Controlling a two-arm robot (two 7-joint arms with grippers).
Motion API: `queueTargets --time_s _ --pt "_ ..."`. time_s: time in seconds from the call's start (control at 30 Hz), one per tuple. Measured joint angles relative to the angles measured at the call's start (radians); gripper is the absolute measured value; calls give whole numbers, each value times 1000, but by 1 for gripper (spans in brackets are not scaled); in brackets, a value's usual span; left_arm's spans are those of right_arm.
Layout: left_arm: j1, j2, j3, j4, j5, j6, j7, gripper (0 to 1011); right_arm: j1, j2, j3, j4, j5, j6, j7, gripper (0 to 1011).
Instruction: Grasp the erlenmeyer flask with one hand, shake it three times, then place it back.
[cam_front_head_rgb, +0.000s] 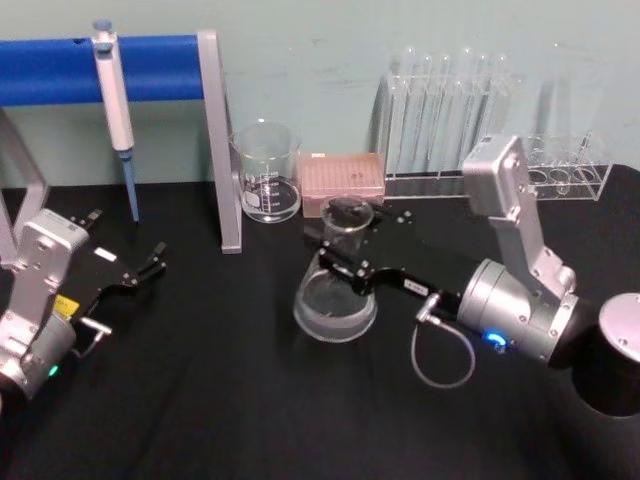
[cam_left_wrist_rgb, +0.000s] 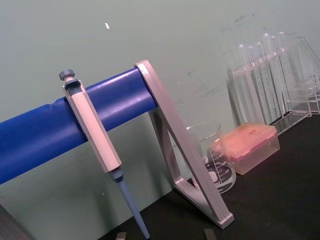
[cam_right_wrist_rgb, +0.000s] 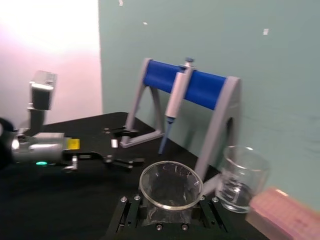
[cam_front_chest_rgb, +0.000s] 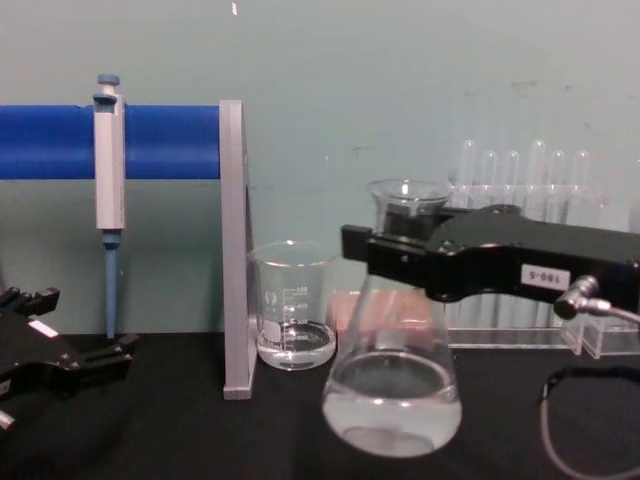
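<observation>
1. Pale green wall runs behind a black-covered table (cam_front_head_rgb: 250, 420), with labware standing along its far edge.
2. At the far left, the left gripper (cam_front_head_rgb: 150, 262) lies low over the table, parked, its black fingers spread and holding nothing.
3. Behind it a grey-framed stand carries a blue horizontal roller (cam_front_head_rgb: 60, 68), and a white pipette with a blue tip (cam_front_head_rgb: 115, 110) hangs from that roller.
4. Just right of the stand's post stands a clear cylindrical glass beaker with a printed scale (cam_front_head_rgb: 268, 175), with a pink box (cam_front_head_rgb: 343, 178) beside it.
5. In front of these, mid-table, is the clear glass conical erlenmeyer flask (cam_front_head_rgb: 335, 305). A little clear liquid sits in its wide base. It is held upright with its long axis vertical and its flared mouth pointing straight up.
6. The right gripper (cam_front_head_rgb: 345, 258), black on a silver-grey wrist, reaches in from the right and is clamped around the flask's narrow neck, just under the rim.
7. The base hangs clear of the cloth.
8. To my eye the grasp is made and the shaking is next. That calls for three short swings with the neck kept up so nothing slops out, and kept away from the beaker and post.
9. A clear rack of tall test tubes (cam_front_head_rgb: 450, 110) stands at the back right.
</observation>
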Motion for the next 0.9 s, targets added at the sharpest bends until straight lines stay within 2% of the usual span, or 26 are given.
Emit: queueTargets --time_s 0.3,0.37,0.9 --pt "0 0 0 0 0 0 0 1001 3 -11 47 33 -20 -11 -54 449" --pt "0 0 0 0 0 0 0 1001 3 -15 66 42 -28 -11 -72 449" --pt "0 0 0 0 0 0 0 1001 -19 -31 148 65 -66 -3 -127 449"
